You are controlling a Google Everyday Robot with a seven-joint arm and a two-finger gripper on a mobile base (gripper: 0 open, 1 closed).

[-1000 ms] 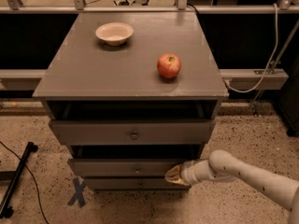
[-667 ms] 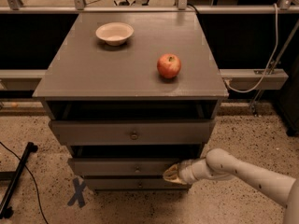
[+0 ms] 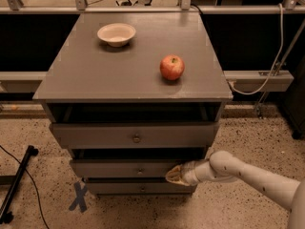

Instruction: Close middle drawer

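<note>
The grey cabinet [image 3: 128, 66] has three drawer fronts stacked under its top. The middle drawer [image 3: 119, 169] is the low front with a tiny knob [image 3: 139, 171]; it stands a little out, with a dark gap above it. My gripper [image 3: 174, 174] comes in from the lower right on a white arm [image 3: 248, 175], and its tip rests against the right part of that front. The top drawer [image 3: 95, 136], with its bigger knob, sticks out further above it. The bottom drawer [image 3: 124, 188] shows just below the gripper.
A white bowl [image 3: 116, 34] and a red apple [image 3: 172, 67] sit on the cabinet top. A black stand leg [image 3: 19, 182] and cable lie on the speckled floor at left, beside a blue X tape mark [image 3: 78, 197]. A white cable [image 3: 276, 56] hangs at right.
The gripper has crept slightly left and up along the middle drawer front. The bowl and apple have not moved.
</note>
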